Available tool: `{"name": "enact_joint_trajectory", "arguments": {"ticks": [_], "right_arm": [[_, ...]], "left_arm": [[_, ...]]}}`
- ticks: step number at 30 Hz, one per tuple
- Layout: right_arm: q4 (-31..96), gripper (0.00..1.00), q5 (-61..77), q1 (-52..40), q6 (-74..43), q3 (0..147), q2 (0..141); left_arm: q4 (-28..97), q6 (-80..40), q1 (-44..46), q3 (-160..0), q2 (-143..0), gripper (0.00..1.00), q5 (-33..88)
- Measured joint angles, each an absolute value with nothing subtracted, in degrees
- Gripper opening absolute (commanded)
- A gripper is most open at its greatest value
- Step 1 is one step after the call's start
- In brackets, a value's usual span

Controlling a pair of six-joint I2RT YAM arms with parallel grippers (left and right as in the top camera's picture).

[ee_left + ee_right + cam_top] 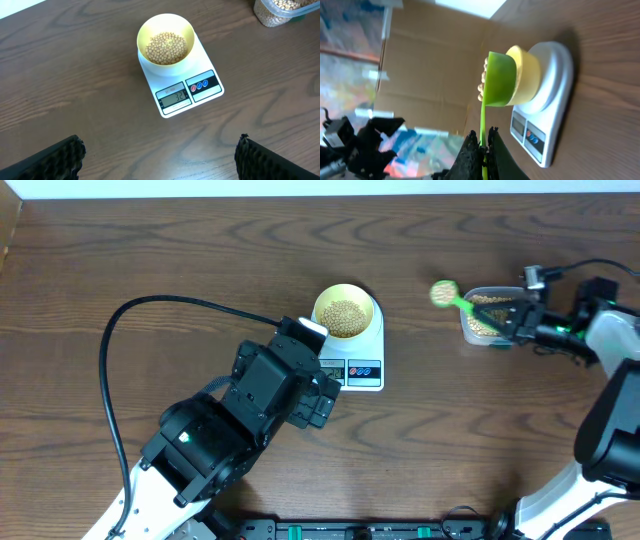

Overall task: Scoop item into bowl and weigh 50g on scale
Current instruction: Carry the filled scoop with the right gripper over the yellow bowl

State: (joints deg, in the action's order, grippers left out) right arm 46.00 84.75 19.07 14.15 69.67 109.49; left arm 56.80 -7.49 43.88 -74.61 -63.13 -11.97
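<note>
Now the right gripper point(483, 145) pinches the thin handle of a glossy green plastic scoop point(500, 80) heaped with round tan beans point(482, 86), right of the flat white scale point(200, 85). On the scale sits the smooth pale yellow bowl point(166, 42), holding more beans. The left gripper point(160, 160) gapes wide on the near side of the scale.

Overhead looks straight down. Left wrist sees the scale point(172, 85) from high, beyond the left claw point(161, 150); right wrist sees it low, sideways.

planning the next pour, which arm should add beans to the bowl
Right: the right gripper holds the scoop, loaded with beans, between tub and bowl. The left gripper is open and empty near the scale.
</note>
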Motion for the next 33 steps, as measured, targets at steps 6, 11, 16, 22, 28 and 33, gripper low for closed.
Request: {"name": "enact_joint_trajectory", "arguments": {"ticks": [6, 11, 16, 22, 28, 33], "right_arm": [[44.86, 0.01, 85.34, 12.34, 14.15, 69.67, 109.49], [40.01, 0.01, 85.47, 7.94, 12.36, 69.58, 109.49], [31.68, 0.01, 85.52, 4.47, 7.35, 69.49, 109.49], [22.5, 0.01, 85.25, 0.62, -0.14, 69.38, 109.49], [14.61, 0.01, 83.44, -2.22, -7.07, 69.3, 109.49], [11.42, 0.01, 80.86, -3.79, -10.79, 69.3, 109.49]], "left_arm": [[56.8, -7.49, 43.88, -74.61, -63.13, 0.98, -11.99], [56.77, -7.51, 43.88, -74.61, -63.13, 0.98, -11.99], [56.8, -7.49, 43.88, -74.61, -63.13, 0.98, -11.97], [56.8, -7.49, 43.88, -74.61, -63.13, 0.98, -11.99], [56.8, -7.49, 43.88, -74.61, -63.13, 0.98, -11.97], [56.8, -7.49, 43.88, -74.61, -63.13, 0.98, -11.97]]}}
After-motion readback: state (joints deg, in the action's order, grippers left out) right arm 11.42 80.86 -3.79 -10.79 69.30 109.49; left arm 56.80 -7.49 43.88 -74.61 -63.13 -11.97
